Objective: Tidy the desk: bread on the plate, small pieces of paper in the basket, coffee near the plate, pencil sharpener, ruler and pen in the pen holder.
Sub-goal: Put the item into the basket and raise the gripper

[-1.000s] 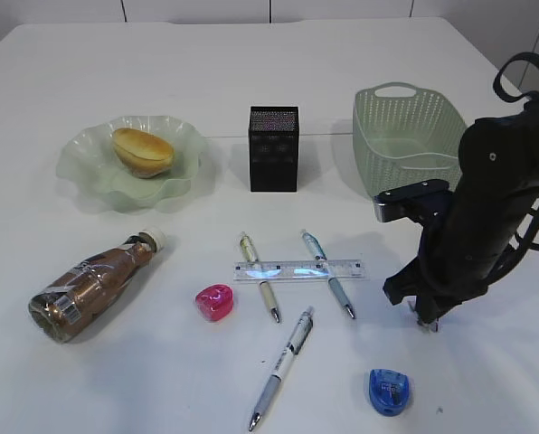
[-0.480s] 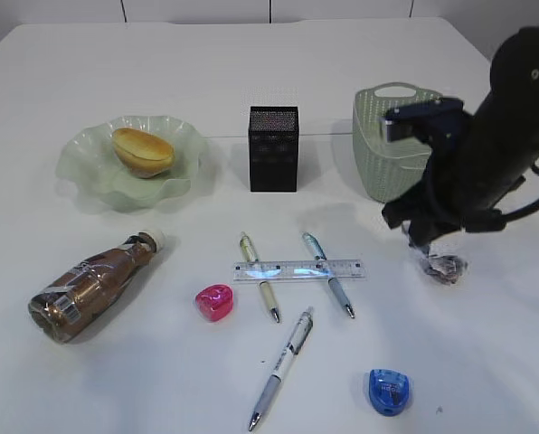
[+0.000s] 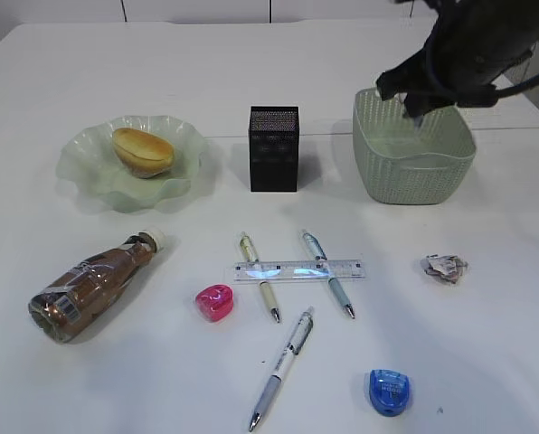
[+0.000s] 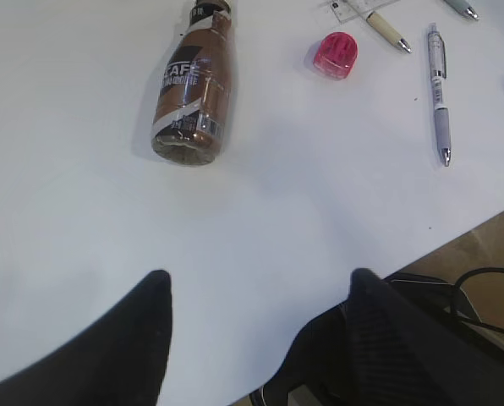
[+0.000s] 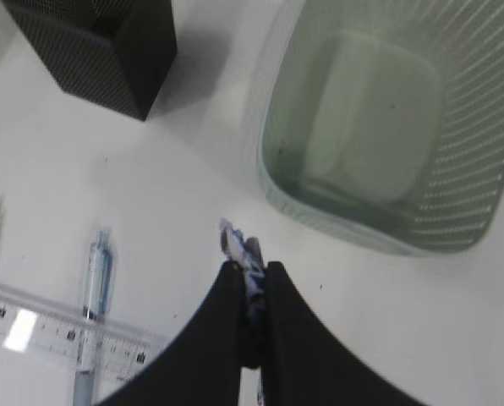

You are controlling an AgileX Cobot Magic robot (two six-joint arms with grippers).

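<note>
My right gripper is shut on a small piece of paper and hangs near the green basket, high at the right of the exterior view. A second crumpled paper lies on the desk. The bread rests on the wavy plate. The coffee lies on its side. The ruler lies across two pens, with a third pen nearer. My left gripper is open over bare desk near the front edge.
The black mesh pen holder stands between plate and basket. A pink pencil sharpener sits left of the pens and a blue one at the front right. The desk edge and cables lie under the left gripper.
My right arm lifted from the desk at the front right and swung back up toward the basket, carrying a paper piece. The crumpled paper it covered now shows on the desk.
</note>
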